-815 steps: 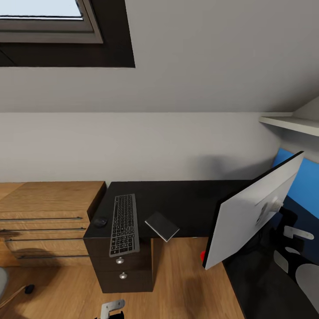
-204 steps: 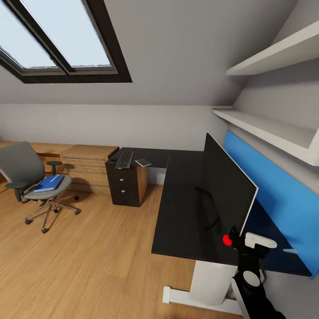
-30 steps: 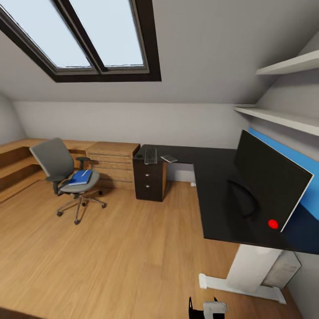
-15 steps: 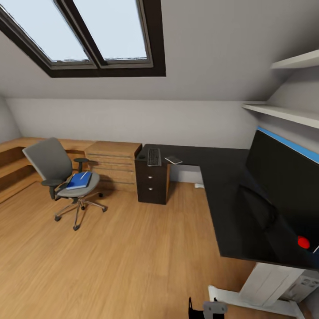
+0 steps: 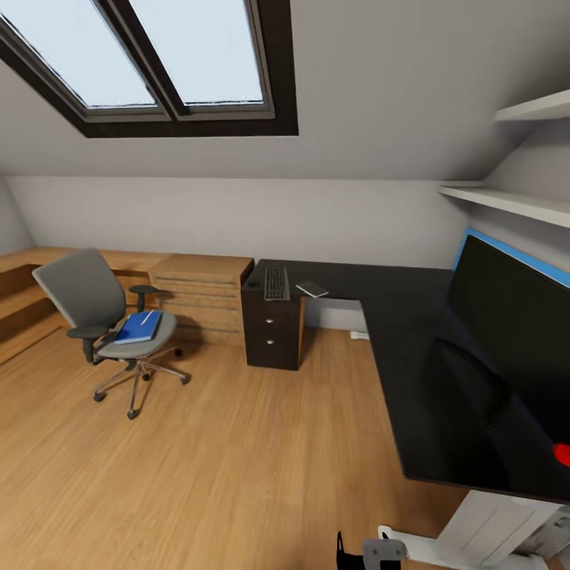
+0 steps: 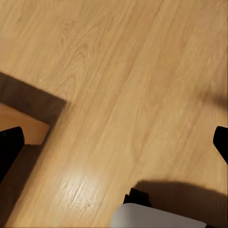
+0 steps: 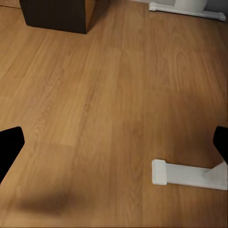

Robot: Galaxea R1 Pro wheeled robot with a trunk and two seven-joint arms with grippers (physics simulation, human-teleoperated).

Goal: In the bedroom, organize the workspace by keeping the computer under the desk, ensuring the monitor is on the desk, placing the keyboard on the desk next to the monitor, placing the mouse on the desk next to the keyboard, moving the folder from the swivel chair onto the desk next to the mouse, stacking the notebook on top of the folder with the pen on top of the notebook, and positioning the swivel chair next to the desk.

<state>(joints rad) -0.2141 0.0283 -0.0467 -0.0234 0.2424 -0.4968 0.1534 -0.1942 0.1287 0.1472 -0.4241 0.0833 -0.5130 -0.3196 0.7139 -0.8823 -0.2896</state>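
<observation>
The swivel chair (image 5: 89, 299) stands on the wood floor, well left of the desk (image 5: 412, 348). On its seat lies the blue folder (image 5: 136, 328) with the white pen (image 5: 148, 317) on top. At the desk's far corner the keyboard (image 5: 275, 283) lies above the drawers, with the small dark mouse (image 5: 252, 280) just left of it and the grey notebook (image 5: 312, 290) to its right. The monitor (image 5: 514, 317) stands on the near wing at the right. My left gripper (image 6: 115, 145) and right gripper (image 7: 115, 145) both hang open over bare floor, holding nothing.
Low light-wood cabinets (image 5: 202, 289) run along the back wall left of the dark drawer unit (image 5: 273, 332). A white desk foot (image 7: 190, 173) lies on the floor close to my right gripper. A light wood corner (image 6: 23, 128) sits near my left gripper. Shelves (image 5: 507, 202) hang above the monitor.
The whole head view has shifted a little: the chair sits further left and the monitor further right in the picture. None of the things themselves has moved.
</observation>
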